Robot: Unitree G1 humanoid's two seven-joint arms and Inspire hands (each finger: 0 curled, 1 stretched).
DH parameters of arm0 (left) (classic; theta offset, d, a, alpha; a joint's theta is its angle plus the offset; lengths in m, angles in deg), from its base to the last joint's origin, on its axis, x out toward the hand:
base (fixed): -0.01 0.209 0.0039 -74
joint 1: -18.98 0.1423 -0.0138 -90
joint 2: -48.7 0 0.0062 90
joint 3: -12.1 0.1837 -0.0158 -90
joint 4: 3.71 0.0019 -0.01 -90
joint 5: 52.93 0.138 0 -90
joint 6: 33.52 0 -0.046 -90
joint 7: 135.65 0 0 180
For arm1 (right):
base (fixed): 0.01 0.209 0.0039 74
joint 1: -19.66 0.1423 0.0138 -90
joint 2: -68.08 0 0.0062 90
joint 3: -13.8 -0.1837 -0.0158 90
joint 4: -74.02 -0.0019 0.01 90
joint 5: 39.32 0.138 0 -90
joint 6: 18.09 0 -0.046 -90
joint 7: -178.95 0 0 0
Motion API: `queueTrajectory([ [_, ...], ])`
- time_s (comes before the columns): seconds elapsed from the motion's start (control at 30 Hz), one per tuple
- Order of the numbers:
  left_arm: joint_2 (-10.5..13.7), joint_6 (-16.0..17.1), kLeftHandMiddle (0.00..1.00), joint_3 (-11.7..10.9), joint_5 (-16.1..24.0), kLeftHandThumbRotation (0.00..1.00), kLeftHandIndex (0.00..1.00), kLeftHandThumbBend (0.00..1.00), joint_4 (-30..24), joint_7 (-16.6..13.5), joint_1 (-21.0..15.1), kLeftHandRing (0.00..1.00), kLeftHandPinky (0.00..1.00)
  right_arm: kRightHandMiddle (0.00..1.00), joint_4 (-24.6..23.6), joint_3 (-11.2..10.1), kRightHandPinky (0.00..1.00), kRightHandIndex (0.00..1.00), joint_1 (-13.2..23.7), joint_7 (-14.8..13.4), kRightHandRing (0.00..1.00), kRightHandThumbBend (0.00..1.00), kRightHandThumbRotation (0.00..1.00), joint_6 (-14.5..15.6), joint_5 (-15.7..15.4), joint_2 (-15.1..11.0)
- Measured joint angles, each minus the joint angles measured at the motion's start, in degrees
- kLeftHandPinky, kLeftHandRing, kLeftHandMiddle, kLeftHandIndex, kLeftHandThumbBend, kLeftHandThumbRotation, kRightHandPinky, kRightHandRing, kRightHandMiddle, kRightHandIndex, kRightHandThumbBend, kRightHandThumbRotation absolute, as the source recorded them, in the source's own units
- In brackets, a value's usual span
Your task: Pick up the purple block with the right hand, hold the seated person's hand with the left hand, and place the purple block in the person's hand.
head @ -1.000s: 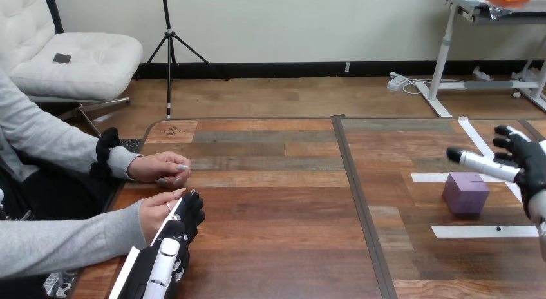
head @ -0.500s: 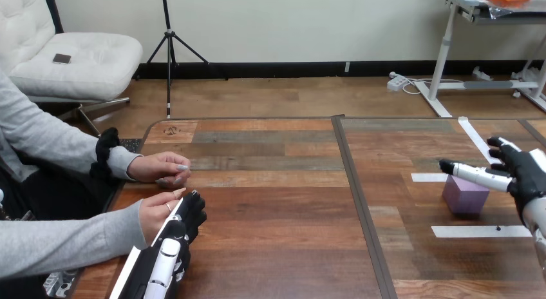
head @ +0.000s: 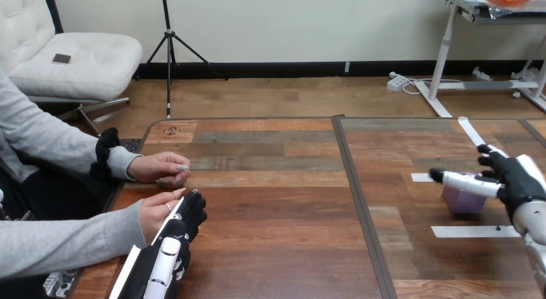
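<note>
Now R hand (head: 515, 183) lower & further in, over purple block (head: 461, 202) top.

You see only part of the purple block (head: 462, 202): the right hand (head: 517, 178) crosses its top, and you cannot tell whether it touches the block. The left hand (head: 169, 247) lies against the person's nearer hand (head: 156, 214), hiding where the two meet, so you cannot make out any hold there. The picture's edges cut off both robot forearms and the person's arms.
</note>
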State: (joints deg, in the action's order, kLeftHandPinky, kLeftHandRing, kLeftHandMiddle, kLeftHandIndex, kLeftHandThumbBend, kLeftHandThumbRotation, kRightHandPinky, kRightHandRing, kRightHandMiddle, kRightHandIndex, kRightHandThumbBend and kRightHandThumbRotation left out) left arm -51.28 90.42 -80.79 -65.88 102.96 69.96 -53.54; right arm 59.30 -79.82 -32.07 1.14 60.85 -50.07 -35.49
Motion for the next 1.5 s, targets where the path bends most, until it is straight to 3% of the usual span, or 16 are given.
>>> queueTrajectory([
  [0.3, 0.0, -0.1, 0.95, 0.0, 0.0, 1.00, 0.94, 0.48, 0.0, 0.1, 0.0, 0.96, 1.00, 0.92, 0.0, 1.9, 0.76, 0.93, 0.0, -0.5, 0.91, 1.00, 0.23, 0.0, -2.4, 0.4],
  [0.67, 0.1, 0.0, 0.95, 0.0, 0.1, 1.00, 0.94, 0.48, 0.4, 0.2, -0.2, 0.95, 1.00, 0.91, 0.0, 2.9, 0.81, 0.91, 0.0, -0.8, 0.90, 1.00, 0.12, -0.3, -3.0, 0.5],
  [1.03, 0.1, 0.0, 0.94, 0.0, 0.2, 1.00, 0.93, 0.48, 1.2, 0.2, -0.5, 0.96, 1.00, 0.88, 0.1, 2.9, 0.77, 0.87, 0.0, -0.8, 0.86, 1.00, 0.02, -0.3, -2.9, 0.5],
  [1.5, 0.1, 0.2, 0.94, 0.0, 0.5, 1.00, 0.92, 0.54, 1.5, 0.1, -0.8, 0.96, 1.00, 0.84, 0.3, 4.0, 0.73, 0.84, 0.0, -1.7, 0.80, 1.00, 0.00, 0.7, -4.4, 0.6],
])
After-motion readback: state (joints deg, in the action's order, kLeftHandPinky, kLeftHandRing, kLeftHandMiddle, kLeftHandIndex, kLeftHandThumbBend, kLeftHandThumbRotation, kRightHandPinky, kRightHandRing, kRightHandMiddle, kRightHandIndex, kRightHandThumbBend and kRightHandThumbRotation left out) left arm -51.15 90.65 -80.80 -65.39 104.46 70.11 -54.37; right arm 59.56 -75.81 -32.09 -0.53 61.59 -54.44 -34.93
